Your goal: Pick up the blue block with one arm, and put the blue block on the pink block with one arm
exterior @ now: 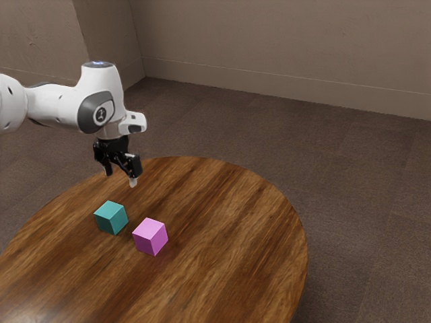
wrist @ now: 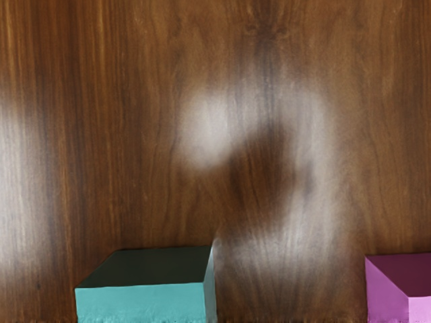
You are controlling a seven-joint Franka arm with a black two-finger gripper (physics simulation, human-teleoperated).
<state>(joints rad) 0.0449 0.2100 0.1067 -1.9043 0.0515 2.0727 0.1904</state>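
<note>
Wood grain ran dark and glossy across the round table [exterior: 229, 222], and from the exterior view's left the white arm [exterior: 60, 104] reached in over its far edge. At its end the black gripper [exterior: 120, 176] hung above the tabletop with its jaws apart and nothing between them.

Below it, and nearer the camera, the blue block [exterior: 111, 217] sat flat on the wood, more teal than blue, and well clear of the fingertips. Just beside it, toward the exterior view's right, stood the pink block [exterior: 150, 235], close but not touching.

In the wrist view the blue block [wrist: 145, 286] lay off to one side of the hand's centre, with the pink block [wrist: 401, 289] apart from it. The hand probably needed to shift toward the camera before descending. As a cube, the blue block had no long axis to favour.
</note>
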